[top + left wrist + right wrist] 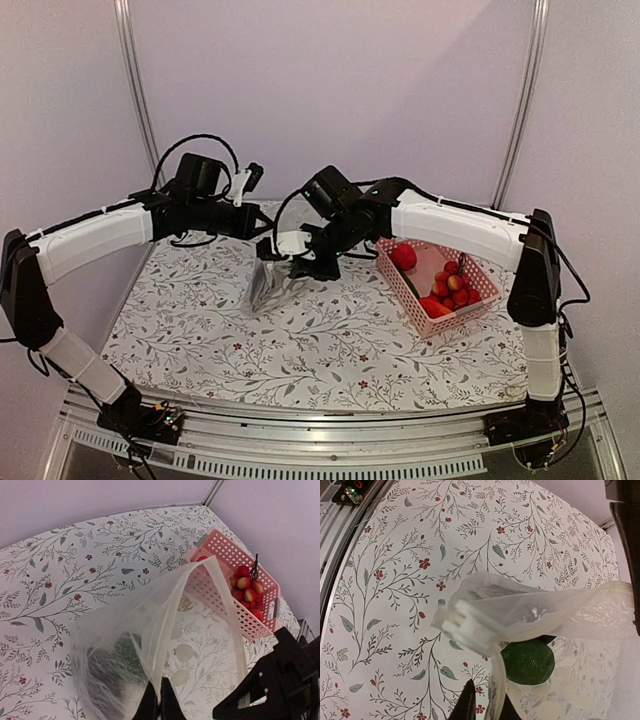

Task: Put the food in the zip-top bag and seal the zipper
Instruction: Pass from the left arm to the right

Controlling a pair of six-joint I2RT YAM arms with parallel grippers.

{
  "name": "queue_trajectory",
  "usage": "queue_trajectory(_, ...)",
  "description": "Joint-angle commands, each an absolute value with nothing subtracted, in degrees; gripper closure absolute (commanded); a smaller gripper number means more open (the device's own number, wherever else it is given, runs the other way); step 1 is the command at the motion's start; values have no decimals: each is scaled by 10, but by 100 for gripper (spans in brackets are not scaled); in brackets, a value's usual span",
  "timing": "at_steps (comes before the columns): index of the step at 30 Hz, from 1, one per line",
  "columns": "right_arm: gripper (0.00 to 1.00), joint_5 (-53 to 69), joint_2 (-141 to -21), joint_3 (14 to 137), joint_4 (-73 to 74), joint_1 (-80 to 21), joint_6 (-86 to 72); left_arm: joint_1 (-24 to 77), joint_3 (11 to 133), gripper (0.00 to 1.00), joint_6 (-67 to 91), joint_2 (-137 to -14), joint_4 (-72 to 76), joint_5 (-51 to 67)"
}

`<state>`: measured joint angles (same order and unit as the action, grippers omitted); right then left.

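The clear zip-top bag [272, 288] hangs between both grippers over the middle of the table. My left gripper [158, 705] is shut on one rim of its mouth. My right gripper [487, 707] is shut on the other rim, by the whitish zipper [465, 622]. The bag's mouth is spread open [200, 630]. A green round piece [527, 661] lies inside the bag, and it shows dark through the plastic in the left wrist view [112, 672]. Red round fruits [403, 256] and the tomato cluster [247, 587] lie in the pink basket [470, 305]. The eggplant cannot be made out.
The pink lattice basket [220, 547] stands at the table's right side, close to the bag. The flower-patterned cloth [300, 350] covers the table. The right arm's black parts [280, 680] are near the bag's mouth. The metal front rail [330, 440] runs along the near edge.
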<state>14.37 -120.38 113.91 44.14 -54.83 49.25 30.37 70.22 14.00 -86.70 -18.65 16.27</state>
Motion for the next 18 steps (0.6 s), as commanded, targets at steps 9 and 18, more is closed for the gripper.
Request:
queue_trajectory(9,100,195,-1140,1191,424,-584,446,283,629,98,122,-740,-71,247)
queue_trajectory(18,100,159,-1188,1191,415,-584,447,285,676,77,129,-801,-145,239)
